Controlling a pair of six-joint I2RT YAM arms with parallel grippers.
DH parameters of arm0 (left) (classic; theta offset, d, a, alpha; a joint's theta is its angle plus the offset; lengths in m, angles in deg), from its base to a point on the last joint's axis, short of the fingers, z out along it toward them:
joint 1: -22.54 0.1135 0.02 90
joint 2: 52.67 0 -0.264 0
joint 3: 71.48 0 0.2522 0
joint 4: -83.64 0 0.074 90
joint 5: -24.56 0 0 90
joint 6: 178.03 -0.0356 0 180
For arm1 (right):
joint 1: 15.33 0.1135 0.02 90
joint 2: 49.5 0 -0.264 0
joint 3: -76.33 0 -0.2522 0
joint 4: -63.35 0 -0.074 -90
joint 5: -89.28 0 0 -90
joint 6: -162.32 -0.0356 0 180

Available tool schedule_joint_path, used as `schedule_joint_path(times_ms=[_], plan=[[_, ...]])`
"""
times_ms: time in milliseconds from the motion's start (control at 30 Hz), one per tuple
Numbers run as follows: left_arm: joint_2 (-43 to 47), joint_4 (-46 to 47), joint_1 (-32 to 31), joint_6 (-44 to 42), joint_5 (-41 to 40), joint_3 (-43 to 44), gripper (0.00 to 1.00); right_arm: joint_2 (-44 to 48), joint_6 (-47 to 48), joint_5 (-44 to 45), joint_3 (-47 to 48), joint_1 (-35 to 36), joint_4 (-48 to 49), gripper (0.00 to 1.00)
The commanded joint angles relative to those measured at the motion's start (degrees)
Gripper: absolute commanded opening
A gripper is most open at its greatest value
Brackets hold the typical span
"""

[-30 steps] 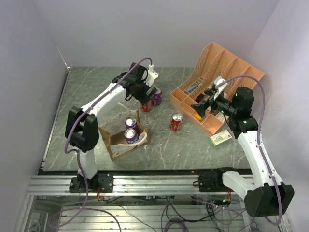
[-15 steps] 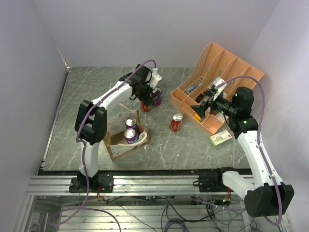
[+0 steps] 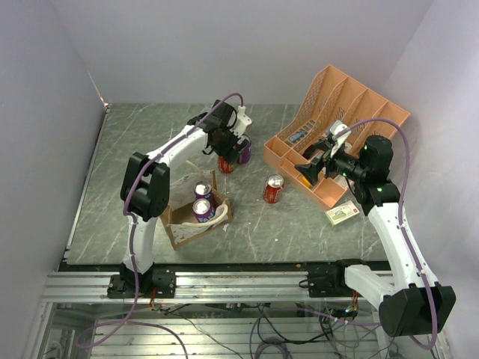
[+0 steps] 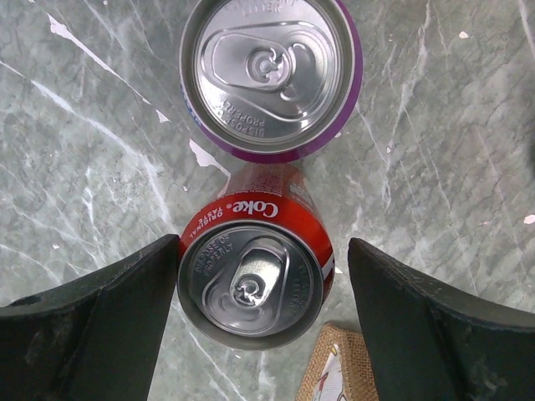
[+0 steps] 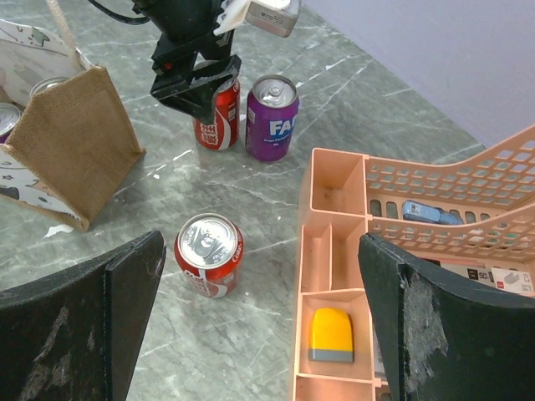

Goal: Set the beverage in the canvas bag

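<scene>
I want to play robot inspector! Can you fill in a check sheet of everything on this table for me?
Surface: grey marbled table, some white scuffs.
Job's things: canvas bag holds two cans; Coke can and purple can stand next to each other; another red can stands alone.
Clutter: orange organizer with a yellow item; small box beside it.
Grippers: left gripper open around the Coke can; right gripper open, empty.
Cables: purple cable along each arm.
Surroundings: plain walls, metal rail.
</scene>
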Motion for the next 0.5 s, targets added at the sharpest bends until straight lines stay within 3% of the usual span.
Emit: schedule_joint_path(times_ms=[0,233,467], plan=[[0.2,0.8,0.4,0.2,-0.4,0.8,0.90,0.9,0.4,-1.2,-0.5,-0.4,0.1,1.00],[0.4,-0.6,0.4,-1.3,0.7,1.8,0.68,1.4,0.6,-1.1,-0.4,-0.4,0.0,1.00],[3.6,-2.3,0.4,-3.4,1.5,2.5,0.34,1.6,0.5,-1.5,-0.5,-0.4,0.0,1.00]])
